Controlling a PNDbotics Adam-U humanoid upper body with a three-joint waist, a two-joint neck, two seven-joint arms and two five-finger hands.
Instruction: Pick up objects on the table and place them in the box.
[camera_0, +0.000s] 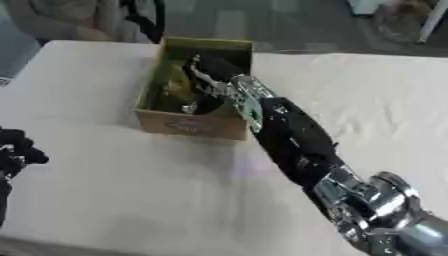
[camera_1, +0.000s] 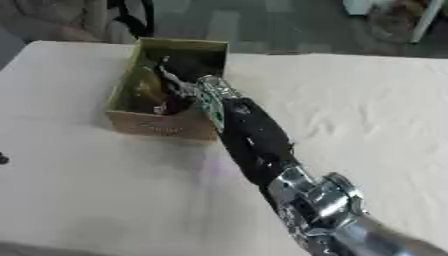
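Cardboard box (camera_0: 188, 124) around right hand (camera_0: 208, 75) fingers

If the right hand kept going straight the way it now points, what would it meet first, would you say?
Probably the things lying inside the box: the right hand reaches down into it, towards a yellowish shape. Depth is unclear, so it may touch already.

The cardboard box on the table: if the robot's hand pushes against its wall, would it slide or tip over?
The cardboard box would probably slide rather than tip: it looks low and wide, standing flat on the cloth-covered table. It seems light, thin-walled and open-topped, so the right hand reaching inside could drag it easily. The cloth might wrinkle and slow the slide somewhat.
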